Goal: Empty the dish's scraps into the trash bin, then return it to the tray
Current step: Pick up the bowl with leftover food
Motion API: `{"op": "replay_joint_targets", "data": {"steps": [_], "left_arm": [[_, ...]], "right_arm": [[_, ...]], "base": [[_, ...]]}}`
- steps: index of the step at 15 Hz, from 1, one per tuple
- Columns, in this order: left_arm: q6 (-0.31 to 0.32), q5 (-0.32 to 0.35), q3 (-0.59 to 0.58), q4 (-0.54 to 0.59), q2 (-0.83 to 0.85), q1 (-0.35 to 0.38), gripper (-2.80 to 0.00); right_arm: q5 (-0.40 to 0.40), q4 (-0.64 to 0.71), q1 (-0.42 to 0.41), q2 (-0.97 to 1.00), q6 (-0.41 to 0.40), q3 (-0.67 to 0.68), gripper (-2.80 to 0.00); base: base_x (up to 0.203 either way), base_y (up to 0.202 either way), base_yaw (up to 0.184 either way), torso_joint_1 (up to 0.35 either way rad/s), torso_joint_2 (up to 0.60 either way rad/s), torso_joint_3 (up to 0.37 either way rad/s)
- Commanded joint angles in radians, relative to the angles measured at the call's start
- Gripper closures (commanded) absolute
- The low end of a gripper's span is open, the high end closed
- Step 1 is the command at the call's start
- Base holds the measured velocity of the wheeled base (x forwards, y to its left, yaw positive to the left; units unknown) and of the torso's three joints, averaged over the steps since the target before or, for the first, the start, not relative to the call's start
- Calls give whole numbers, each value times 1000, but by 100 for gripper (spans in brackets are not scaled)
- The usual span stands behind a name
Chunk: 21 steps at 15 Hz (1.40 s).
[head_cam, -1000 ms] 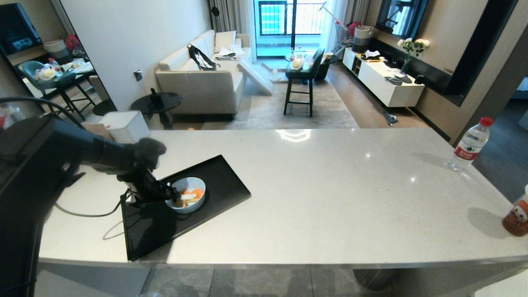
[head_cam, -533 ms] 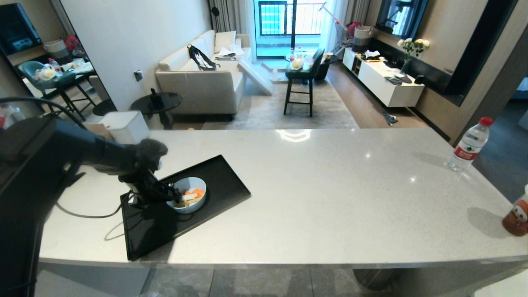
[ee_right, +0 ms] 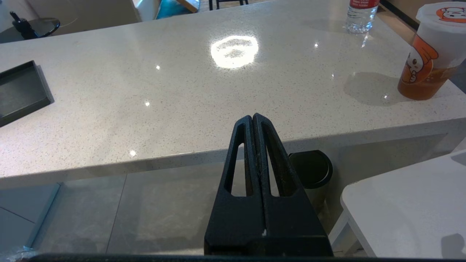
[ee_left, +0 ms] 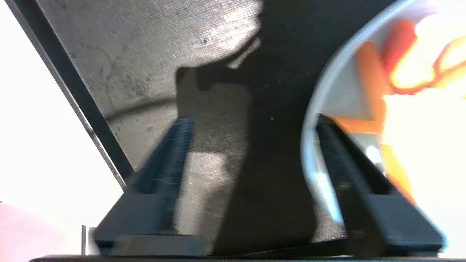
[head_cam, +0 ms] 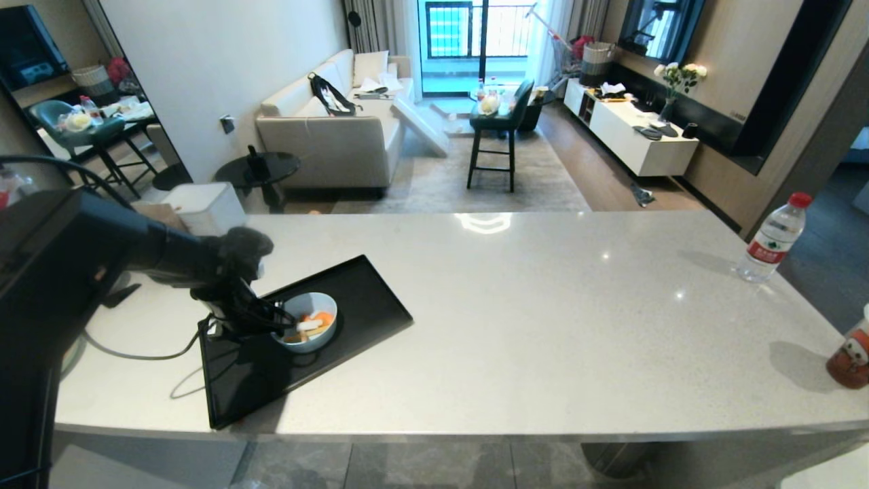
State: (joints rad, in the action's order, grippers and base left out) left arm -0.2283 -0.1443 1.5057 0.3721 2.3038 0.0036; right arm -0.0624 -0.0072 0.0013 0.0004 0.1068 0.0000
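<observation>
One black tray (head_cam: 353,285) on the pale counter (head_cam: 543,326); left gripper (ee_left: 251,123) straddles the dish (head_cam: 319,336) rim, unclosed.

The dish (ee_left: 320,109) is blurred and cut off by the left wrist view's edge; the scraps (ee_left: 371,83) in it glare out. The black-lidded bin (ee_right: 309,171) sits half hidden under the counter (ee_right: 218,91).
</observation>
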Motion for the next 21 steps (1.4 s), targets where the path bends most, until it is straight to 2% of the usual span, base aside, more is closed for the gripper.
{"op": "replay_joint_targets", "data": {"steps": [1, 5, 13, 16, 19, 21], "left_arm": [[0, -1, -5, 2, -6, -2, 0], [-3, 2, -18, 7, -8, -22, 0], [-15, 52, -61, 8, -42, -44, 0], [-69, 63, -77, 9, -101, -35, 0], [-114, 116, -84, 12, -171, 5, 0], [-173, 123, -91, 34, -192, 27, 0]], "right_arm": [[0, 0, 0, 0, 1, 0, 0], [0, 0, 0, 0, 1, 0, 0], [0, 0, 0, 0, 1, 0, 0], [0, 0, 0, 0, 1, 0, 0], [0, 0, 0, 0, 1, 0, 0], [0, 0, 0, 0, 1, 0, 0]], "base": [[0, 0, 0, 0, 0, 0], [0, 0, 0, 0, 0, 0], [0, 0, 0, 0, 0, 0], [0, 0, 0, 0, 0, 0], [0, 0, 0, 0, 0, 0], [0, 0, 0, 0, 0, 0]]}}
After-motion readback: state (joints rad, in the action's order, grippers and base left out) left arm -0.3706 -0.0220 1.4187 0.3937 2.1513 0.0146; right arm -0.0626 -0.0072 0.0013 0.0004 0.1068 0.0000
